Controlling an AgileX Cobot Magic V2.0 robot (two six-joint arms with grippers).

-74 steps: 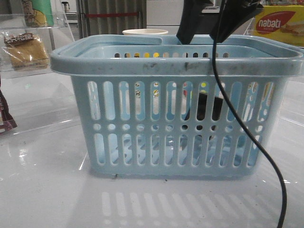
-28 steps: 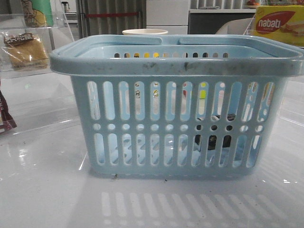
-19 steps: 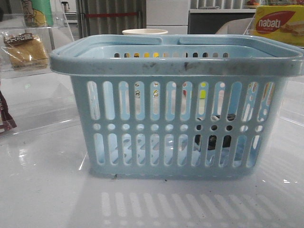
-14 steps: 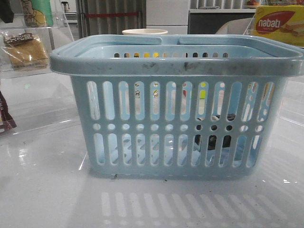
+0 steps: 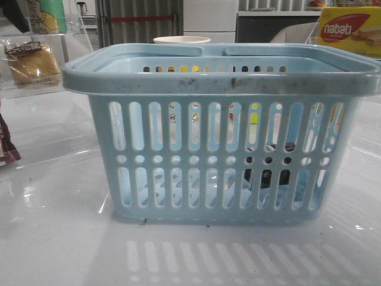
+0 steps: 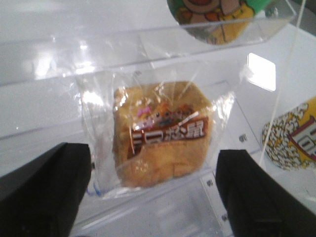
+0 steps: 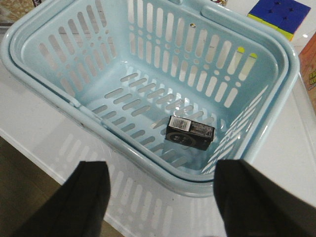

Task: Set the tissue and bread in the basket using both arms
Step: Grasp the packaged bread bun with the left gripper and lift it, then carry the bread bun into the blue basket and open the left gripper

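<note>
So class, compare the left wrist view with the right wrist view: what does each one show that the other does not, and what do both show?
Only the left wrist view shows the bread, wrapped in clear plastic on a clear shelf, between the open left gripper's fingers.

Only the right wrist view shows the basket with the tissue lying on its floor, plus a coloured cube beyond the rim.

Both show dark, spread fingers holding nothing; the right gripper is open beside the basket.

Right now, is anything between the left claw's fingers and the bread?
No. In the left wrist view, the open left gripper faces the bread with nothing between them.
</note>
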